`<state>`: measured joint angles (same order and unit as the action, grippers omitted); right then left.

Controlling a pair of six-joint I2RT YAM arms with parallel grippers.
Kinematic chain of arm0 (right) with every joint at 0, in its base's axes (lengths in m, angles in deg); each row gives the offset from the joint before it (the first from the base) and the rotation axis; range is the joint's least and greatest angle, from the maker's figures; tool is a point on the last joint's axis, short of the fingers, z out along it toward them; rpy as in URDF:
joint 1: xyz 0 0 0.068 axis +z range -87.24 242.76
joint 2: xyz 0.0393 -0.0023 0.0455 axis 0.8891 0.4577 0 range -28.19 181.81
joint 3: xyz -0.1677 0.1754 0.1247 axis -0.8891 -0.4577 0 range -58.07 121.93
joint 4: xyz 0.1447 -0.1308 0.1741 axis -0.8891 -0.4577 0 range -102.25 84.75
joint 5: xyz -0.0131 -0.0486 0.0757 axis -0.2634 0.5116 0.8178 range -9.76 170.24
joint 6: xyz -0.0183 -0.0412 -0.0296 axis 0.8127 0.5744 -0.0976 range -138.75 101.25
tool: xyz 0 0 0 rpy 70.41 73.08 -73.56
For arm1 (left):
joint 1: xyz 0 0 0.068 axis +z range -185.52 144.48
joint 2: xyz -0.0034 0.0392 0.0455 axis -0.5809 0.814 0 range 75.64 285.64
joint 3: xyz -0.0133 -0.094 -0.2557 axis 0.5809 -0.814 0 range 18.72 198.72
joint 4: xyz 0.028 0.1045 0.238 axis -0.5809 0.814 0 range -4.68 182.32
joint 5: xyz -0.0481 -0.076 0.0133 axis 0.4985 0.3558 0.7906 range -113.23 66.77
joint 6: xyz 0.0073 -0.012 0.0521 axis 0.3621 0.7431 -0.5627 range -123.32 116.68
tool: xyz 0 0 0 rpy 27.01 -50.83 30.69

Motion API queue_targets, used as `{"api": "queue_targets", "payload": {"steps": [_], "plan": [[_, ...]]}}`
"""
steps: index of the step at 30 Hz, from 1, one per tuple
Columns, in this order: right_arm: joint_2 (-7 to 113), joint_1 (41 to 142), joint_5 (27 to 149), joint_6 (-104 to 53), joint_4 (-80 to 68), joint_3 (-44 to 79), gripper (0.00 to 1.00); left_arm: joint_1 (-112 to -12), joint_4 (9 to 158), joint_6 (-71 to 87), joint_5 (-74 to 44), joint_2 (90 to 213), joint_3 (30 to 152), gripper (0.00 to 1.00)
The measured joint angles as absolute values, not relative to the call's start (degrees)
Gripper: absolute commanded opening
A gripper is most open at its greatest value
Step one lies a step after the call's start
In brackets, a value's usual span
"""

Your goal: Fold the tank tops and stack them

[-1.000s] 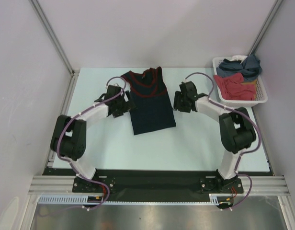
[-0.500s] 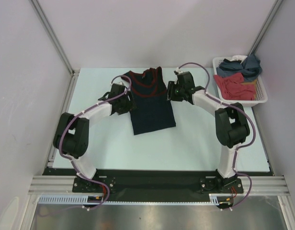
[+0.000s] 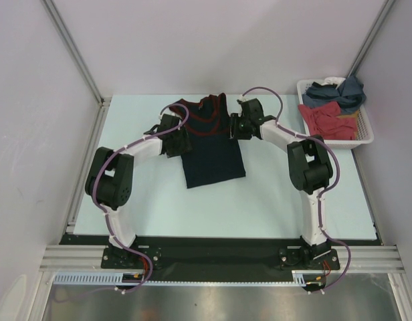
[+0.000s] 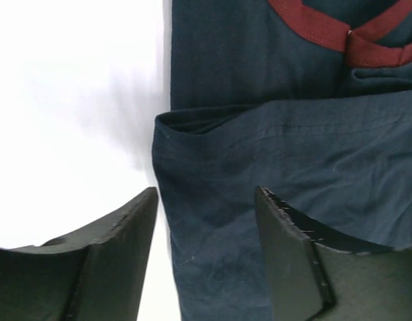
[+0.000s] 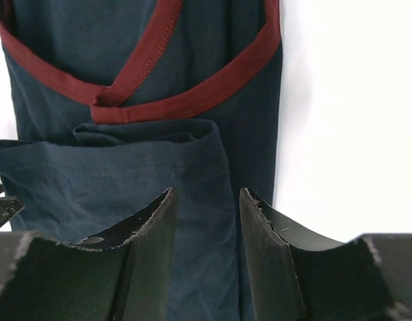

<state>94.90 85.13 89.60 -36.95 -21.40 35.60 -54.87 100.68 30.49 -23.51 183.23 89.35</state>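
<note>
The navy tank top (image 3: 213, 150) with reddish trim lies flat mid-table, straps at the far end. A folded layer with a stitched hem lies across it just below the trim (image 4: 293, 140). My left gripper (image 3: 175, 135) is open over the top's left edge (image 4: 206, 200), one finger (image 4: 119, 234) over bare table. My right gripper (image 3: 234, 126) is open over the top's right edge (image 5: 207, 200), both fingers (image 5: 267, 231) over cloth. Neither holds anything. The slate-blue tank top (image 3: 336, 95) lies crumpled in the basket, its lettering hidden.
A white basket (image 3: 366, 134) stands at the back right, holding a red garment (image 3: 326, 120) and a bit of white cloth (image 3: 336, 81). Grey walls and metal posts close in the pale table (image 3: 279, 194) on the left, back and right.
The right arm has reached farther from its base. The right gripper moved along the top's side edge toward its strap end, and both grippers drew closer to the cloth.
</note>
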Motion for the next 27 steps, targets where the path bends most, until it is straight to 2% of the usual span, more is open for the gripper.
{"api": "queue_targets", "payload": {"steps": [5,8,10,12,17,20,23,24,26,27], "plan": [[95.8,85.1,89.7,-36.9,-21.5,36.7,0.39,-54.8,101.0,29.7,-24.2,183.4,89.9,0.56],[96.7,85.1,89.8,-36.9,-21.5,37.7,0.37,-54.7,101.0,29.6,-24.4,184.0,90.8,0.56],[97.4,85.1,90.0,-36.9,-21.4,38.2,0.38,-54.7,101.1,29.5,-24.6,184.6,91.4,0.61],[97.9,85.1,90.0,-36.9,-21.5,38.2,0.43,-54.6,101.1,29.3,-24.7,185.2,91.7,0.68],[98.5,85.1,89.7,-36.9,-21.7,38.2,0.47,-54.6,102.0,29.1,-26.2,185.4,91.7,0.72],[98.5,85.1,89.5,-36.9,-21.7,38.2,0.44,-54.6,102.3,29.0,-26.8,185.4,91.7,0.67],[98.8,85.1,89.5,-36.9,-21.6,38.4,0.4,-54.6,102.4,28.9,-27.2,185.4,91.7,0.56],[98.9,85.1,89.5,-36.9,-21.6,38.5,0.33,-54.5,102.4,28.8,-27.2,185.4,91.7,0.46],[99.0,85.1,89.6,-36.6,-21.6,38.6,0.23,-54.5,102.5,28.4,-27.3,185.9,92.2,0.37],[99.1,85.1,89.6,-36.6,-21.6,38.6,0.14,-54.5,102.5,28.2,-27.4,186.2,92.5,0.28]]}}
